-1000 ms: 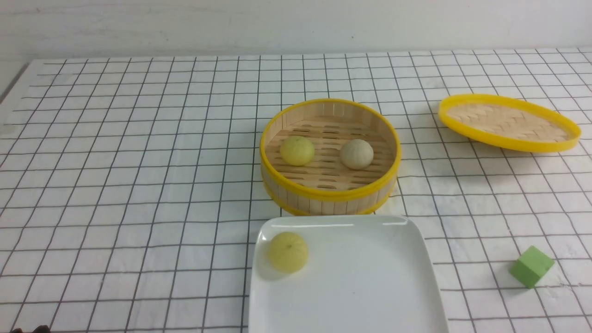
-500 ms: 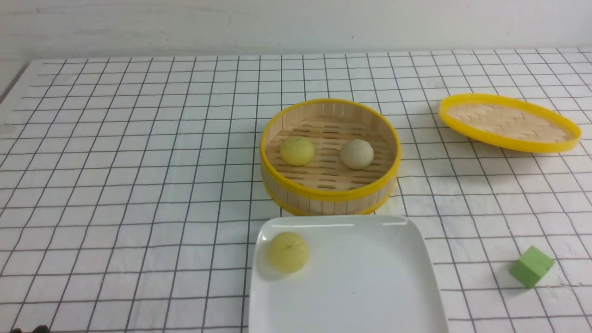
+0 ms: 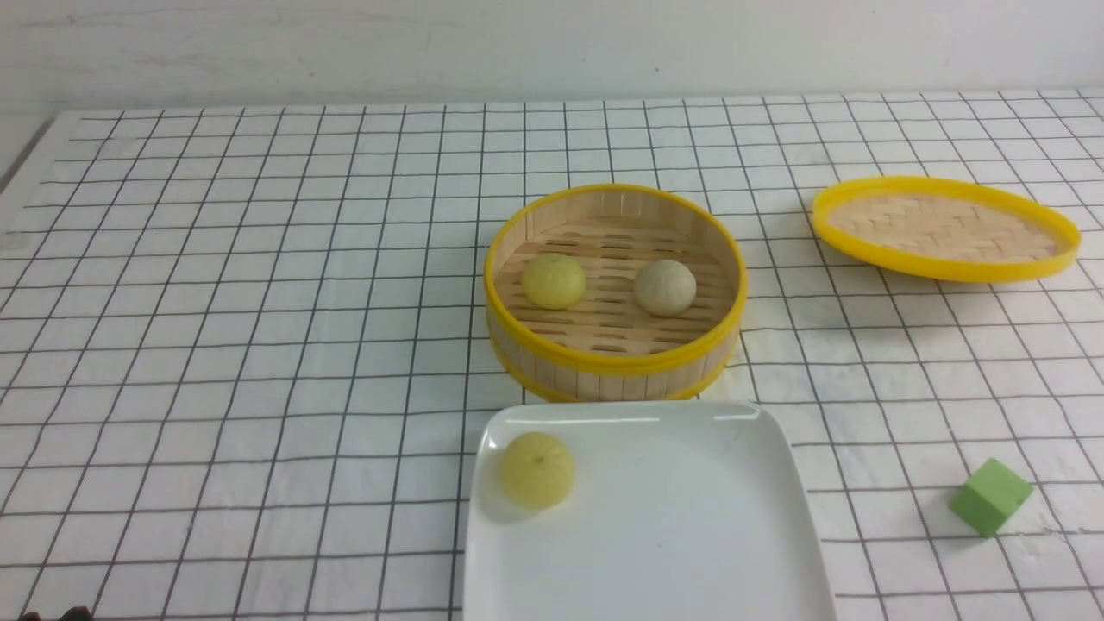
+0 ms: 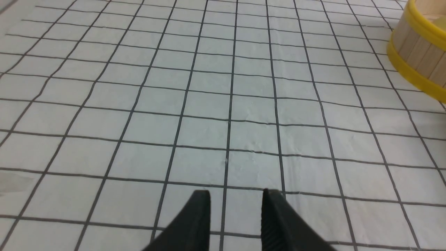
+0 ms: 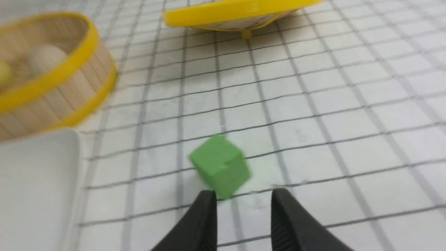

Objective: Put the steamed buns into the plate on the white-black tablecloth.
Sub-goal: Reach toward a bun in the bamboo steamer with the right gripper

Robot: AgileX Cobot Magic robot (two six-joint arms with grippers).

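Steamed pale yellow bun (image 3: 537,468) sits on glossy white square plate (image 3: 690,526); second yellow bun (image 3: 554,280) and beige-grey bun (image 3: 665,287) in yellow-rimmed bamboo steamer (image 3: 604,377). My left jaws, right jaws: spread, gripping nothing.

left gripper (image 4: 237,193) with its black jaws a bit apart, empty, tilted forward and down, right gripper (image 5: 244,192) pretty much same deal, jaws parted, gripping nothing
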